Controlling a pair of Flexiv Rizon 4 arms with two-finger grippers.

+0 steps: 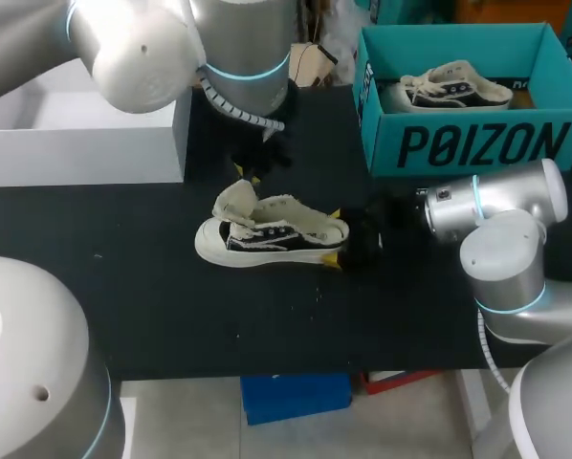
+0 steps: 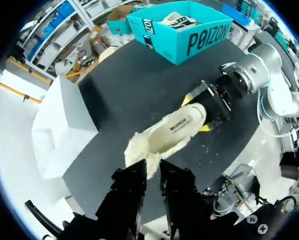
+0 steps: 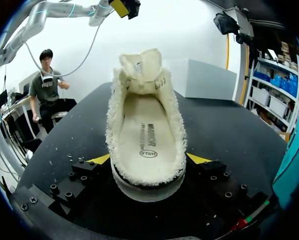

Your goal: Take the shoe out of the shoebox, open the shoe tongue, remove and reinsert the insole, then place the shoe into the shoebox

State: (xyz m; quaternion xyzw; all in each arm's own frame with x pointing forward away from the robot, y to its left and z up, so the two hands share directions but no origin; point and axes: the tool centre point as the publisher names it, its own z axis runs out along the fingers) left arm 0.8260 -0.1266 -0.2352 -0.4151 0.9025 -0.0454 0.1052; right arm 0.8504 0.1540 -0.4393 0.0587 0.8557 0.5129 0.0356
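A black-and-white shoe [image 1: 267, 234] with a cream fleece lining lies on its sole mid-table, toe to the left. My right gripper [image 1: 336, 237] is shut on its heel, one yellow tip on each side; in the right wrist view the shoe [image 3: 145, 145] fills the gap between the fingers and the insole [image 3: 147, 130] shows inside. The fleece tongue [image 1: 236, 201] stands lifted above the toe. My left gripper [image 2: 152, 167] comes down from the back, its dark fingers [image 2: 134, 187] nearly shut above the tongue's tip [image 2: 142, 155].
The teal shoebox [image 1: 468, 148] stands open at the back right with a second shoe [image 1: 453, 86] inside. A white box [image 1: 85, 143] sits at the back left. Bare black tabletop lies in front of the shoe.
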